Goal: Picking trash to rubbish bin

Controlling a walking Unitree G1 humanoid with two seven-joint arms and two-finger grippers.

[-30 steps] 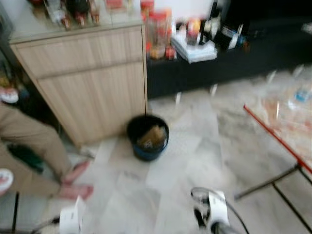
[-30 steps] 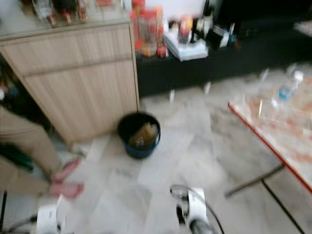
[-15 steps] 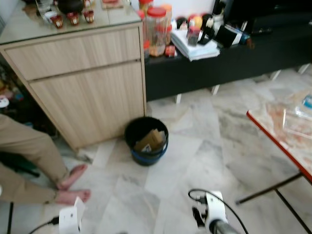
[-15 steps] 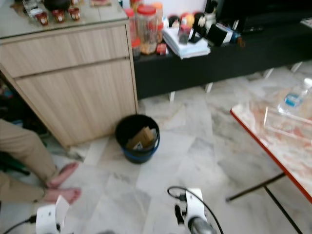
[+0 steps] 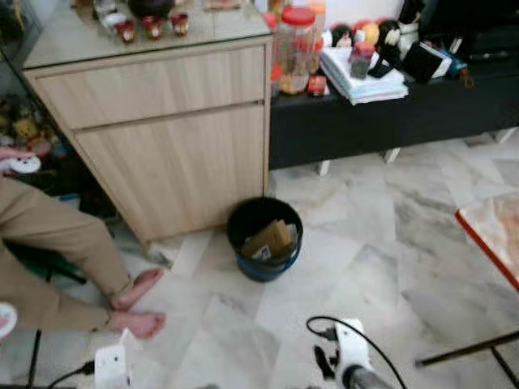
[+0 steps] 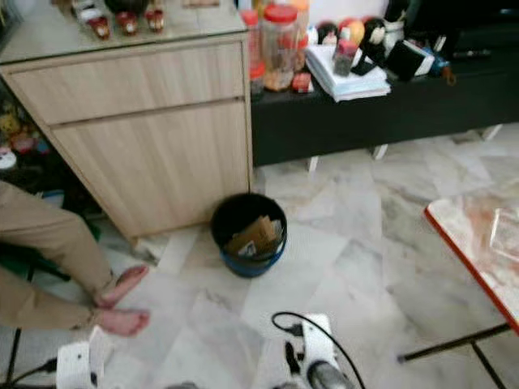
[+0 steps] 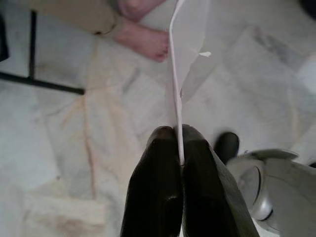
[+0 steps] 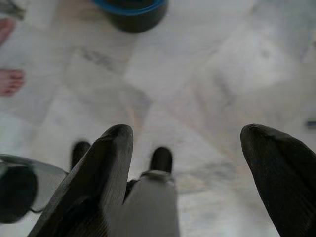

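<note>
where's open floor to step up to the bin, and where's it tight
Open floor lies between the bin and the red-edged table, below the black bench. It is tight on the bin's other side: cabinet behind, a person's feet beside. The left gripper holds a white sheet.

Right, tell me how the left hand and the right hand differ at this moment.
The left hand is shut on a white sheet, its fingers pressed together; the right hand is open, fingers wide apart. The left hand carries trash; the right hand holds nothing. The right hand's view includes the bin; the left hand's view includes a person's foot. Both have black fingers and hang low over the marble floor.
</note>
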